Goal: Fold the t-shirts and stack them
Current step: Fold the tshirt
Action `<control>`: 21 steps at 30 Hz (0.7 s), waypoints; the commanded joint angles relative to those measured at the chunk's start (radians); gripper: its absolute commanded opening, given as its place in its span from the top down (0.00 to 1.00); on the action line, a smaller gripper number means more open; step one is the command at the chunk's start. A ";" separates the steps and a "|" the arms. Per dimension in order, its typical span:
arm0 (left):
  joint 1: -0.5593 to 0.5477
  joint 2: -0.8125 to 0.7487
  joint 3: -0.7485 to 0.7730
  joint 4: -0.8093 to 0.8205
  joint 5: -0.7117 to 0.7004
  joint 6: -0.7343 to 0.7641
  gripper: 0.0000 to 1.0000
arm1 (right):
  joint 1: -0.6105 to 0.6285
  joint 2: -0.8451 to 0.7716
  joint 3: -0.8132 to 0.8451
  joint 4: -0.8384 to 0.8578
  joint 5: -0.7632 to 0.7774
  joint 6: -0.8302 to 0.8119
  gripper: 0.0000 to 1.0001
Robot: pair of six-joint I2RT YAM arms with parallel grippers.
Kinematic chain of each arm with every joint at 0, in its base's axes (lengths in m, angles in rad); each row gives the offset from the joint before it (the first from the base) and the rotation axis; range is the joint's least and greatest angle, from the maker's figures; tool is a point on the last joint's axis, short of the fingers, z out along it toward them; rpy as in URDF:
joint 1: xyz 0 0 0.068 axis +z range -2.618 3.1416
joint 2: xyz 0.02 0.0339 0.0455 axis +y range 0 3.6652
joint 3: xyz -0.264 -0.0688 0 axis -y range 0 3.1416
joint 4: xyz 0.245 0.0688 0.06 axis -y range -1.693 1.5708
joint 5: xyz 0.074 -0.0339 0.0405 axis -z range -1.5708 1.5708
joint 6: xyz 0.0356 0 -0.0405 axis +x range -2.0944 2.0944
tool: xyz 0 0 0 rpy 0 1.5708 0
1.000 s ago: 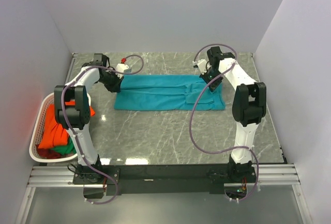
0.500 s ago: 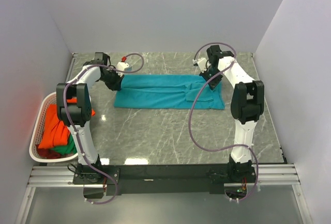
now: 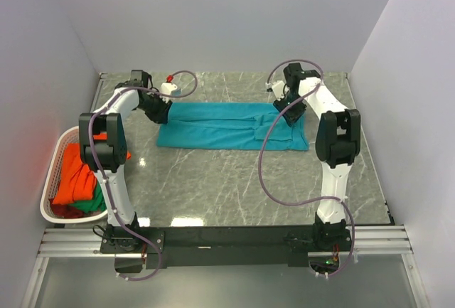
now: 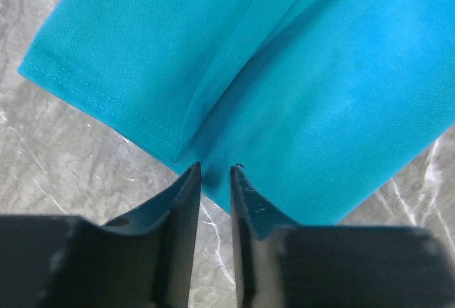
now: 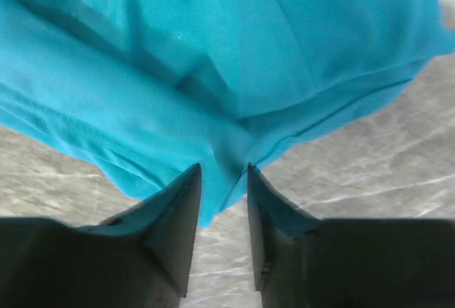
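Observation:
A teal t-shirt (image 3: 227, 126) lies flat as a long folded band across the far half of the table. My left gripper (image 3: 162, 112) is at the middle of its left end, jaws slightly open. In the left wrist view the fingertips (image 4: 215, 169) stand at the cloth's edge (image 4: 284, 73), with marble showing through the gap. My right gripper (image 3: 291, 112) is at the shirt's far right end, also open. The right wrist view has a cloth edge (image 5: 213, 52) reaching between the tips (image 5: 224, 169). An orange t-shirt (image 3: 71, 176) and a green one (image 3: 89, 205) lie in the basket.
The white laundry basket (image 3: 48, 180) stands on the table at its left edge beside the left arm. White walls close in the back and both sides. Grey marble tabletop (image 3: 234, 187) lies between the shirt and the arm bases.
Both grippers were shut near the middle of the shirt's left and right ends and their jaws have now parted. The arms have barely shifted, and the shirt lies where it was.

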 commanded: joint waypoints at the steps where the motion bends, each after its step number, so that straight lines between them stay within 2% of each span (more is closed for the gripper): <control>1: 0.013 -0.003 0.058 -0.029 0.008 -0.038 0.63 | -0.060 -0.011 0.089 -0.069 -0.018 0.053 0.54; 3: 0.040 -0.020 0.053 -0.044 0.041 -0.069 0.59 | -0.090 -0.017 0.114 -0.112 -0.057 0.092 0.53; 4: 0.062 -0.028 0.042 -0.058 0.050 -0.080 0.53 | -0.123 -0.024 0.129 -0.154 -0.102 0.104 0.53; 6: 0.085 -0.056 0.023 -0.078 0.089 -0.110 0.51 | -0.147 -0.041 0.120 -0.188 -0.157 0.130 0.53; 8: 0.105 -0.080 0.004 -0.113 0.112 -0.126 0.45 | -0.178 -0.072 0.068 -0.219 -0.215 0.141 0.53; 10: 0.108 -0.103 -0.043 -0.121 0.126 -0.136 0.44 | -0.183 -0.103 0.000 -0.231 -0.252 0.158 0.54; 14: 0.108 -0.145 -0.134 -0.077 0.123 -0.188 0.39 | -0.186 -0.126 -0.090 -0.218 -0.330 0.196 0.54; 21: 0.113 -0.097 -0.168 -0.053 0.117 -0.274 0.38 | -0.187 -0.112 -0.160 -0.132 -0.257 0.268 0.51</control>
